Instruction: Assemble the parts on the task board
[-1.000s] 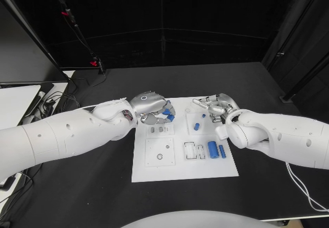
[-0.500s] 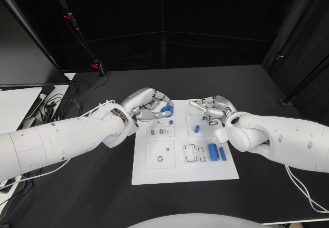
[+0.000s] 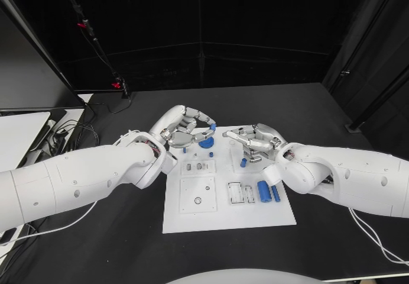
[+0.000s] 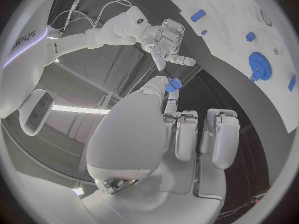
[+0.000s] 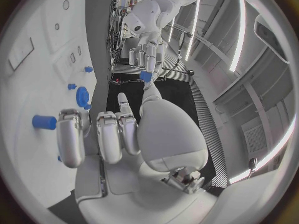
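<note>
White task board point(image 3: 229, 220) flat on the black counter point(image 3: 341, 118), both arms reaching over its far end. Blue parts counted in the head view: one gear point(image 3: 205, 142) at the far edge, one small peg point(image 3: 243, 161) near the middle of the far half, two cylinders side by side toward the right edge, a thick one point(image 3: 264, 192) and a thin one point(image 3: 275, 193); a few smaller blue bits near the gear, too small to count with certainty. Several pale recessed slots point(image 3: 239, 191) and round holes in the board's nearer half.

Left robot hand point(image 3: 184, 126) raised above the far left corner of the board, pinching a small blue part point(image 3: 210, 126) at the fingertips, other fingers curled; same pinch plain in the left wrist view point(image 4: 173, 84). Right robot hand point(image 3: 253, 139) over the far right part of the board, holding nothing, fingers partly curled yet apart, high above the small peg.

Compared with a second ago: left robot hand lifted higher and farther from the board with its small blue part, gear now uncovered; right robot hand shifted inward toward the board's middle.
</note>
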Tool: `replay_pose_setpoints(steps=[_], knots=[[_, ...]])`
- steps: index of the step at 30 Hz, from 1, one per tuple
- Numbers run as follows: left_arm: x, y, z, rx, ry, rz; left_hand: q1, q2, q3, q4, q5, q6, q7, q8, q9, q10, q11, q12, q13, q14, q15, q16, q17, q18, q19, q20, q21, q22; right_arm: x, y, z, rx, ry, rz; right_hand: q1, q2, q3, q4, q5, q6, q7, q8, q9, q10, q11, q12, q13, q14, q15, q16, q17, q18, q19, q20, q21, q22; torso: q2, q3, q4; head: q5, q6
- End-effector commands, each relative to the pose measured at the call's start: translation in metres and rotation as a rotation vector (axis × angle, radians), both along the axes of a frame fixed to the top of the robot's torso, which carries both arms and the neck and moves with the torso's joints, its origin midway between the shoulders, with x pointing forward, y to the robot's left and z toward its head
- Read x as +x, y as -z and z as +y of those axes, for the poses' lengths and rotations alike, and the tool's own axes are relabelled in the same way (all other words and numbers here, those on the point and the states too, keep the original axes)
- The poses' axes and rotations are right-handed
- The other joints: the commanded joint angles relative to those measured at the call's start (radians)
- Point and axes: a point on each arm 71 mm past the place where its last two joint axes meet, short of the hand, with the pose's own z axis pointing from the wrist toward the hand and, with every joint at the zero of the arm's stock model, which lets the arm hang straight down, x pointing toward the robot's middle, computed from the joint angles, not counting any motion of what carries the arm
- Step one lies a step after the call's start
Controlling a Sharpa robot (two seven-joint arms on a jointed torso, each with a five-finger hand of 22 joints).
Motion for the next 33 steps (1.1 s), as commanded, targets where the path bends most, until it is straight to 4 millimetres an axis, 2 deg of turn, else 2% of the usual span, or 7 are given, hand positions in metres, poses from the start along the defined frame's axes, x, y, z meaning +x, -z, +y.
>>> replay_pose_setpoints(steps=[1, 6, 9, 13, 21, 25, 33], knots=[[0.0, -0.001, 0.0, -0.078, 0.007, 0.051, 0.004, 0.011, -0.008, -0.001, 0.007, 0.038, -0.027, 0.0, 0.003, 0.108, -0.006, 0.004, 0.263, 0.105, -0.005, 0.001, 0.263, -0.007, 0.104, -0.01, 0.003, 0.263, -0.006, -0.003, 0.01, 0.072, -0.12, 0.023, -0.005, 0.007, -0.008, 0.0, 0.007, 0.0, 0.012, 0.006, 0.001, 0.104, 0.01, 0.003, 0.263, 0.103, 0.01, 0.002, 0.263, 0.012, 0.05, 0.005, 0.006, 0.233, 0.0, 0.0001, -0.0003, 0.002, 0.001], [0.001, -0.001, 0.0, -0.106, 0.019, 0.084, 0.003, 0.011, -0.011, -0.002, 0.01, 0.037, -0.026, -0.001, 0.003, 0.108, -0.005, 0.004, 0.263, 0.105, -0.005, 0.001, 0.263, -0.007, 0.104, -0.01, 0.003, 0.263, -0.01, -0.005, 0.017, 0.128, -0.17, 0.046, -0.009, 0.007, -0.015, -0.001, 0.011, -0.023, 0.012, 0.002, -0.001, 0.104, 0.011, 0.003, 0.263, 0.103, 0.014, 0.002, 0.263, 0.011, 0.053, 0.011, 0.01, 0.236, -0.001, 0.0008, 0.0001, 0.0, 0.005], [0.001, 0.0, -0.001, -0.117, 0.034, 0.11, 0.003, 0.013, -0.014, -0.003, 0.015, 0.033, -0.025, -0.004, 0.002, 0.108, -0.005, 0.004, 0.263, 0.105, -0.005, 0.001, 0.263, -0.007, 0.104, -0.01, 0.003, 0.263, -0.011, -0.006, 0.019, 0.171, -0.188, 0.067, -0.012, 0.009, -0.019, -0.004, 0.009, -0.065, 0.004, -0.005, -0.002, 0.104, -0.008, 0.003, 0.263, 0.103, 0.001, 0.002, 0.263, 0.009, 0.062, 0.006, 0.02, 0.241, 0.0, 0.0006, 0.0001, -0.003, 0.009], [0.001, 0.002, -0.001, -0.122, 0.058, 0.137, 0.004, 0.015, -0.016, -0.003, 0.018, 0.03, -0.025, -0.006, 0.002, 0.108, -0.004, 0.004, 0.263, 0.105, -0.004, 0.001, 0.263, -0.007, 0.104, -0.01, 0.003, 0.263, -0.013, -0.006, 0.022, 0.228, -0.21, 0.105, -0.023, 0.009, -0.027, -0.006, 0.007, -0.12, -0.021, -0.003, -0.002, 0.104, -0.03, 0.003, 0.263, 0.103, -0.019, 0.002, 0.263, 0.004, 0.075, -0.013, 0.035, 0.248, 0.0, 0.0005, 0.0, -0.006, 0.012], [0.0, 0.004, -0.005, -0.122, 0.106, 0.176, 0.004, 0.015, -0.017, -0.004, 0.019, 0.03, -0.024, -0.006, 0.002, 0.108, -0.004, 0.004, 0.263, 0.105, -0.004, 0.001, 0.263, -0.007, 0.104, -0.01, 0.003, 0.263, -0.017, -0.007, 0.03, 0.369, -0.252, 0.213, -0.061, 0.001, -0.046, 0.0, 0.009, -0.232, -0.013, 0.01, 0.0, 0.104, -0.029, 0.003, 0.263, 0.103, -0.021, 0.002, 0.263, 0.008, 0.06, -0.021, 0.021, 0.243, 0.0, 0.0, 0.0, -0.009, 0.009], [-0.001, 0.004, -0.007, -0.123, 0.131, 0.189, 0.004, 0.016, -0.017, -0.004, 0.019, 0.03, -0.024, -0.006, 0.002, 0.108, -0.004, 0.004, 0.263, 0.105, -0.004, 0.001, 0.263, -0.007, 0.104, -0.01, 0.003, 0.263, -0.018, -0.007, 0.034, 0.428, -0.26, 0.261, -0.072, 0.0, -0.047, -0.002, 0.012, -0.289, 0.003, 0.037, 0.005, 0.104, -0.016, 0.003, 0.263, 0.103, -0.009, 0.002, 0.263, 0.008, 0.059, -0.012, 0.021, 0.243, 0.001, -0.0003, -0.0001, -0.01, 0.012], [-0.002, 0.004, -0.009, -0.129, 0.145, 0.185, 0.004, 0.018, -0.02, -0.004, 0.025, 0.029, -0.024, -0.007, 0.002, 0.108, -0.003, 0.004, 0.263, 0.105, -0.004, 0.001, 0.263, -0.007, 0.104, -0.01, 0.003, 0.263, -0.018, -0.006, 0.04, 0.481, -0.263, 0.32, -0.09, 0.002, -0.051, -0.005, 0.018, -0.357, 0.02, 0.157, 0.03, 0.104, 0.003, 0.003, 0.263, 0.103, 0.009, 0.002, 0.263, 0.008, 0.059, 0.007, 0.024, 0.243, 0.001, 0.0001, 0.0003, -0.009, 0.011]])
